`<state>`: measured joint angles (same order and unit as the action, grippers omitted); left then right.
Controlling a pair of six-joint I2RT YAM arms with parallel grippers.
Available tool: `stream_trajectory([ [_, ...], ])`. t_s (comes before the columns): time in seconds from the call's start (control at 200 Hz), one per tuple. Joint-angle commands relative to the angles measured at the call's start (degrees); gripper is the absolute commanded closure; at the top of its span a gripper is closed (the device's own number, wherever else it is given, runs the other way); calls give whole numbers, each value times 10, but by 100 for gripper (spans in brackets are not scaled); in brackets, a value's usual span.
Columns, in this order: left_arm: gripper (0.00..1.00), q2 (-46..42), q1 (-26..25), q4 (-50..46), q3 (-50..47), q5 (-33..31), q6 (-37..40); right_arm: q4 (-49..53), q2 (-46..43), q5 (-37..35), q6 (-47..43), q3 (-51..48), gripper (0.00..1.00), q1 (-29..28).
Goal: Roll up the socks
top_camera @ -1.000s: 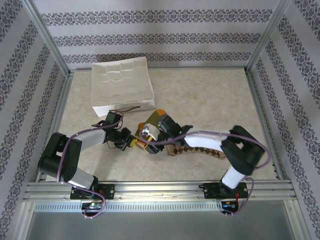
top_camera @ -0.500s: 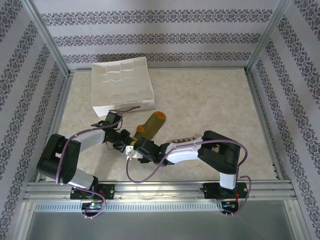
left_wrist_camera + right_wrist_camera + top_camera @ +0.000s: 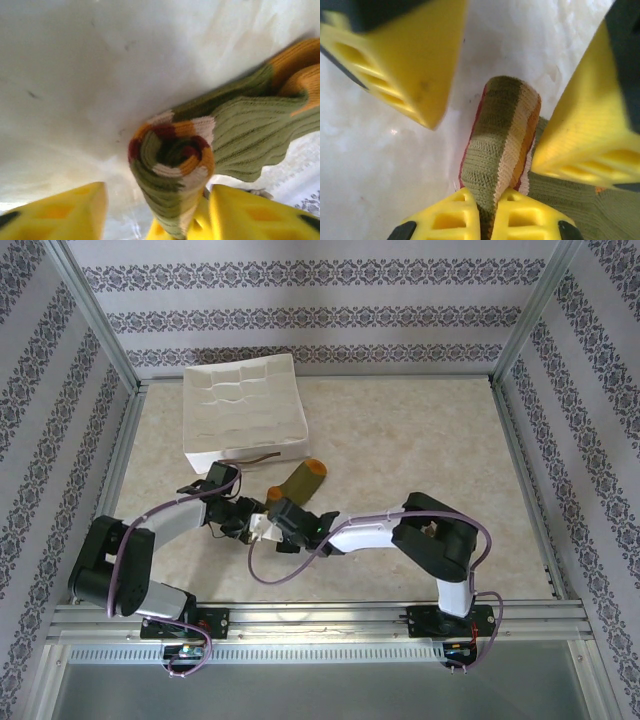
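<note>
Toward the worktop's (image 3: 420, 440) near edge, left of middle, green sock (image 3: 300, 480) lies w/ its near end rolled up. R claw (image 3: 490, 202) pinches the roll (image 3: 170, 170); L claw (image 3: 157, 190) is wide around it. If R lets go early, roll could pop open.

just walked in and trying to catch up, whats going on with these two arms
Two robot arms are rolling an olive sock on the table. Its striped cuff end is already wound into a tight roll. The right end effector is shut on the fabric at that roll, while the left end effector is open, its fingers either side of it. The orange toe end lies flat, not yet rolled.
</note>
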<state>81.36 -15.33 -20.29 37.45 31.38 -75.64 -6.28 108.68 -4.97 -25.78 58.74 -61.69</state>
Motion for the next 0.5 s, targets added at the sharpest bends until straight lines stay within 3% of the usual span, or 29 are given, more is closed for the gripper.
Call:
stream_trajectory([
  [0.0, 34, -47, 13, -40, 4, 3, -6, 97, 12, 112, 73, -8, 100, 43],
  [0.055, 27, -61, 19, -26, -3, 1, -12, 103, 16, 147, 92, -3, 100, 58],
  [0.17, 26, -77, 28, 10, -17, 12, -21, 113, 26, 219, 125, 8, 100, 84],
  [0.495, 37, -59, 23, 117, -50, 56, -38, 116, 88, 422, 266, 43, 100, 177],
])
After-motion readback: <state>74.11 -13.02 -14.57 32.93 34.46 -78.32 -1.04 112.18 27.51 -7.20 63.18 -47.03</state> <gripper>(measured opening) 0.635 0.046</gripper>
